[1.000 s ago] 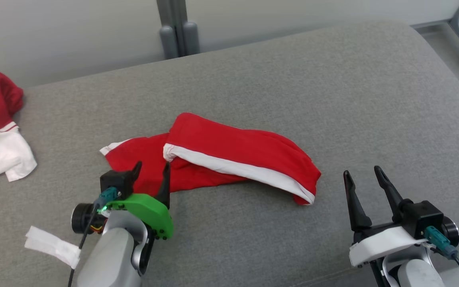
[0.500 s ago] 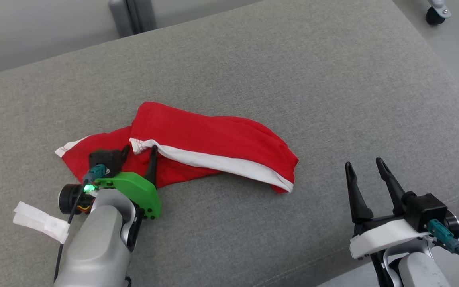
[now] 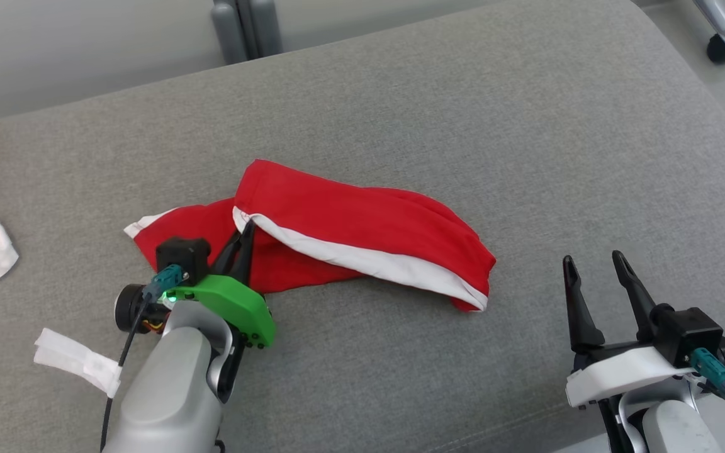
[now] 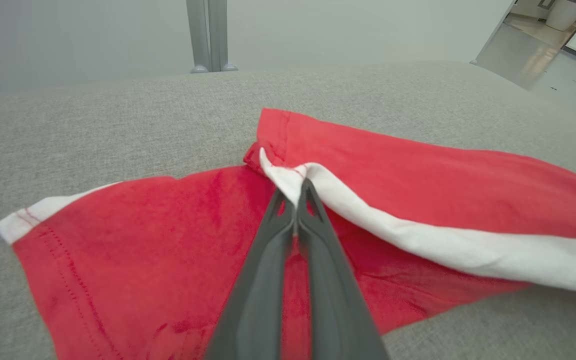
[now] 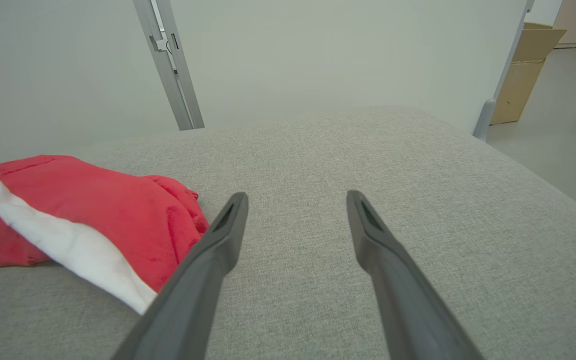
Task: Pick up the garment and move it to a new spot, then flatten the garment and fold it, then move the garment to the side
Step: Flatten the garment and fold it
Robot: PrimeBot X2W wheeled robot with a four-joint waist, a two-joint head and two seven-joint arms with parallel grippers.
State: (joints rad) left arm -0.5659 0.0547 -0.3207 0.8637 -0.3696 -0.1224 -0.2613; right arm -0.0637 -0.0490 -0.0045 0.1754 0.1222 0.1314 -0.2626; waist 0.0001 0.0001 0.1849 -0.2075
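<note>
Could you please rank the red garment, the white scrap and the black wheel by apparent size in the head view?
1. red garment, by far the largest.
2. white scrap.
3. black wheel, smallest, but farther from the camera, so true size is unsure.

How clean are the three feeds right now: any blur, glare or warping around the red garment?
Head view: soft, even light, the garment sharp, only a faint shadow along its near edge. Left wrist view: the left gripper blurs toward the lens, and the far edge of the cushion looks bowed. Right wrist view: no glare, the right gripper soft near the bottom edge.
</note>
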